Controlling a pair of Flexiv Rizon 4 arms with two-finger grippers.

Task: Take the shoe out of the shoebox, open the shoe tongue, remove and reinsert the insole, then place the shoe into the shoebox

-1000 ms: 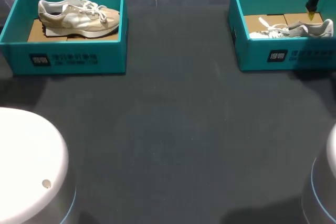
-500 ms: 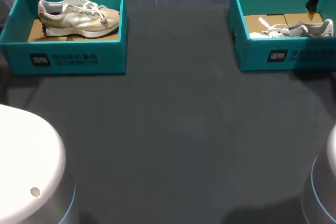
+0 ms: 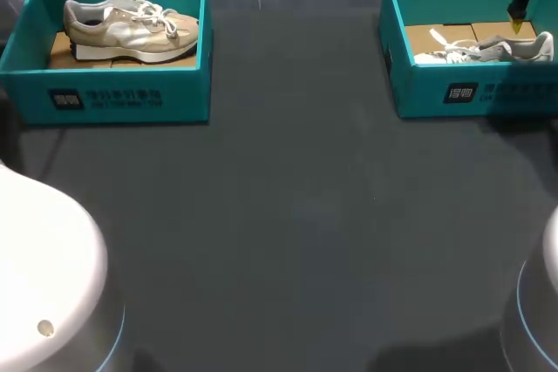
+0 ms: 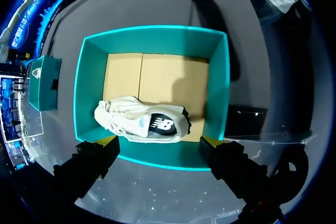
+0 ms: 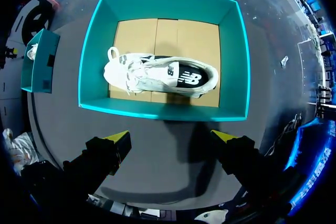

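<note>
Above shoebox [image 4: 152,38], left hand [image 4: 159,141] spread, empty.

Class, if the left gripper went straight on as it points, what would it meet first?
Probably the shoe in the teal shoebox, by the wall nearest the left gripper; depth is unclear, so that wall's rim might come first.

Left gripper [image 4: 159,141] splayed wide, right gripper [image 5: 170,136] splayed wide
</note>
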